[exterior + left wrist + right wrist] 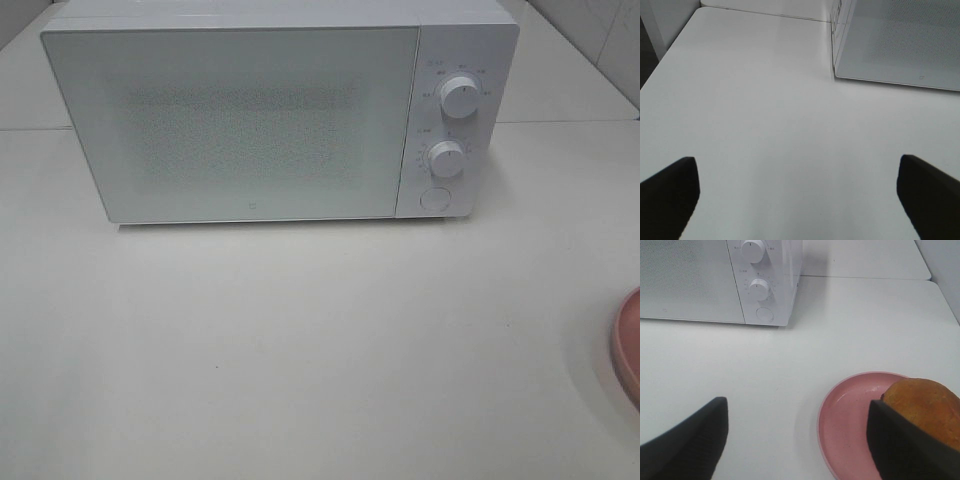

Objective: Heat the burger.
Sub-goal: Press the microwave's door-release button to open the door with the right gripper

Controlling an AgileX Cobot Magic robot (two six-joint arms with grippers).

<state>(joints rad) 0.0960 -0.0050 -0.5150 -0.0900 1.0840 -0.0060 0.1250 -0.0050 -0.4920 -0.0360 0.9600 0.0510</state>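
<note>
Exterior high: closed microwave [230, 120] at back, pink plate [630, 345] at the table's [300, 350] far right edge.
Left hand [797, 195] released, empty, over bare table left of the door. Right hand [800, 440] released, empty, near the plate where the burger [925, 395] sits. Door probably comes first: press the round button [436, 198] under the 2 knobs squarely, then take the burger gently by its sides.

Splayed end effector [800, 200] nr microwave [895, 45]
</note>
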